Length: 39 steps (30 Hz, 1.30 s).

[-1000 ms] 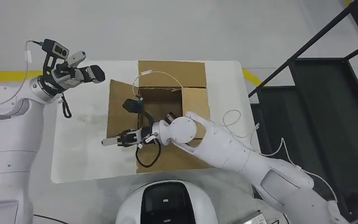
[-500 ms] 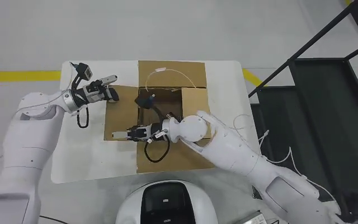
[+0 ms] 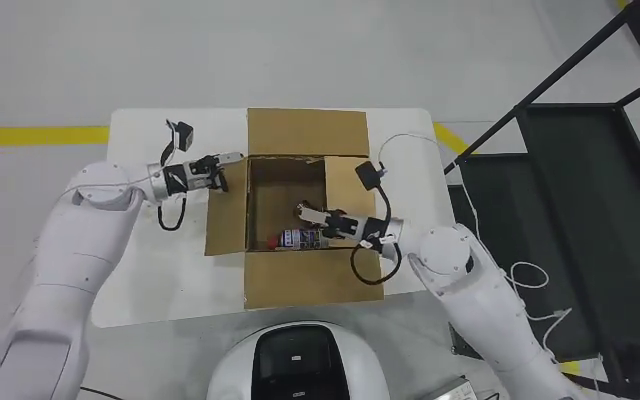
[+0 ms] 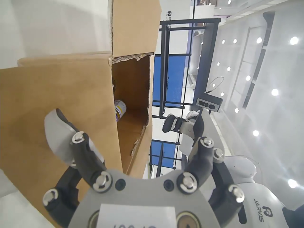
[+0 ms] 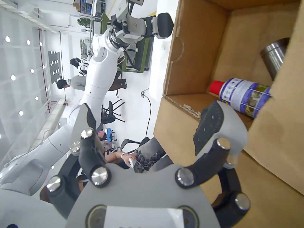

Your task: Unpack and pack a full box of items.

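An open cardboard box stands mid-table with its flaps spread. On its floor lies a spray can with a red cap and a purple-and-white label. Beside the can is a metal cylinder, partly hidden by a flap. My right gripper is open above the box, with nothing held. My left gripper is open at the box's far-left corner. Its fingers are over the down-sloping left flap without touching it. The can shows past that flap.
The white table has bare room to the left of the box. Loose white cable trails by the right arm near the box's right flap. A black stair frame stands beyond the table's right edge.
My right arm drew back from the box's left side to about its middle, and its gripper now sits above the box. My left arm came in to the left flap, which looks bent further down.
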{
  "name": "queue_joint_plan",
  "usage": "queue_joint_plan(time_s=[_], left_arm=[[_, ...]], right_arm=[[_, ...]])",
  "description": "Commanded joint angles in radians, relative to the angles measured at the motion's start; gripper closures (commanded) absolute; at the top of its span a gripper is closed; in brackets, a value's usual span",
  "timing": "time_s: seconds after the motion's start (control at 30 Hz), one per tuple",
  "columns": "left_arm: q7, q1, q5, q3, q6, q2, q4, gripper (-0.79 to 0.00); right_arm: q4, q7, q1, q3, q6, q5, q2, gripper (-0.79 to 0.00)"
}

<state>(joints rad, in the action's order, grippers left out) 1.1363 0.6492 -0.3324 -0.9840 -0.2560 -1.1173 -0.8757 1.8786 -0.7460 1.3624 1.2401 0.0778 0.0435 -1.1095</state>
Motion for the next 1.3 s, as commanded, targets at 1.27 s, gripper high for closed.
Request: queue_joint_plan(time_s=[1.27], left_arm=[[-0.101, -0.144, -0.046, 0.274, 0.010, -0.136, -0.225, -0.785]], right_arm=[[-0.014, 0.010, 0.161, 0.209, -0.086, 0.104, 0.030, -0.785]])
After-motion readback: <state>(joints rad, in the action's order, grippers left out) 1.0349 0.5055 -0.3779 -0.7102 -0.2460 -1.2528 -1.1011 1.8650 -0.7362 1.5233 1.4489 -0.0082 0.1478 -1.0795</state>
